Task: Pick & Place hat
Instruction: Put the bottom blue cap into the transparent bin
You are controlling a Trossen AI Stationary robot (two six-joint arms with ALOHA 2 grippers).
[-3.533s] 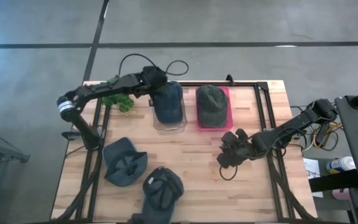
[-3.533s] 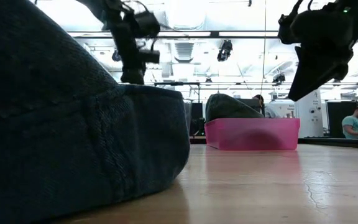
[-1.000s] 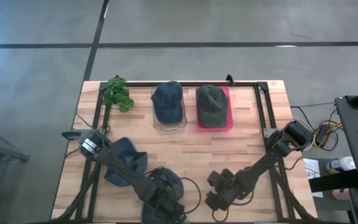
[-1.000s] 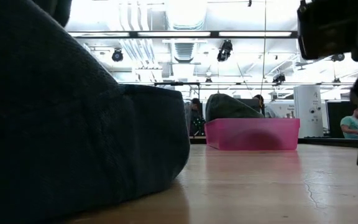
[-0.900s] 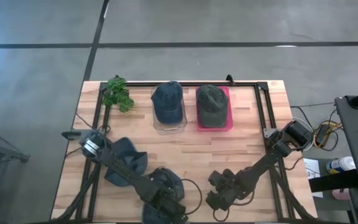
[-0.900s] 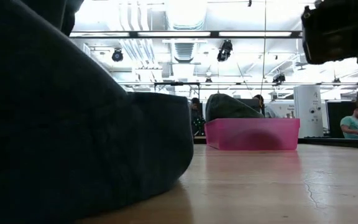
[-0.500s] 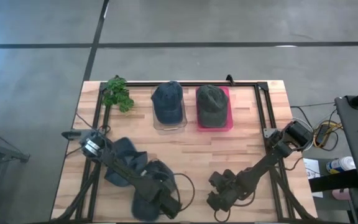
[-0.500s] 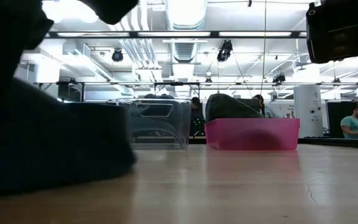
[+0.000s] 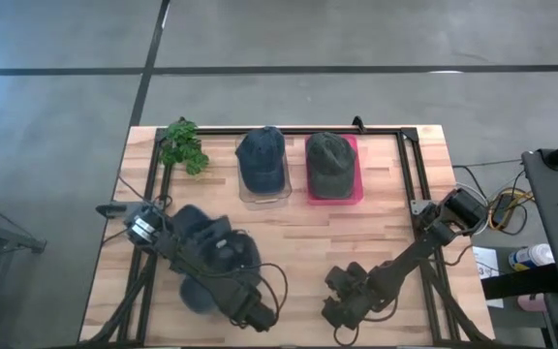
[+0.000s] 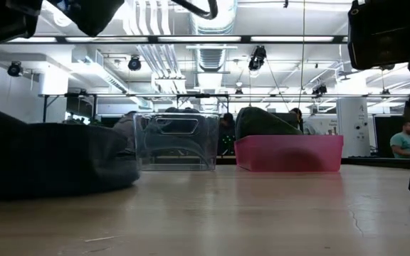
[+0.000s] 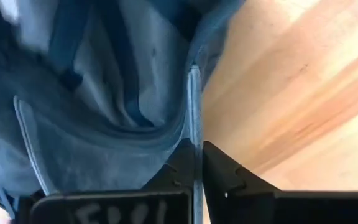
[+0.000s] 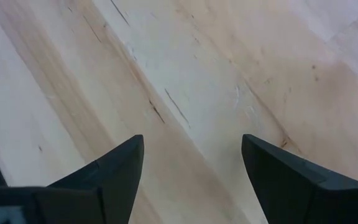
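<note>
My left gripper is shut on a blue denim hat at the table's near left; its pale inside faces the wrist camera. A second blue hat lies beside it under the left arm. In the low view a dark hat sits on the wood at the left. Another blue hat rests in a clear bin, and a green hat in a pink bin. My right gripper stands open over bare wood near the front edge. My left gripper pinches a thin edge of the blue hat's rim between its two fingers. The edge runs straight out from between the fingertips, along the fingers. The crown spreads to one side, its lining showing. Whether the hat is clear of the table I cannot tell.
A green plant sprig lies at the far left corner. A black metal frame runs along the table's far edge and down both sides. Bare wood lies between the bins and the grippers. A person shows beyond the table.
The hat near the front edge has moved with my left gripper toward the table's left and away from the near edge. It filled the low view's left half a second ago; now that view shows the clear bin behind it.
</note>
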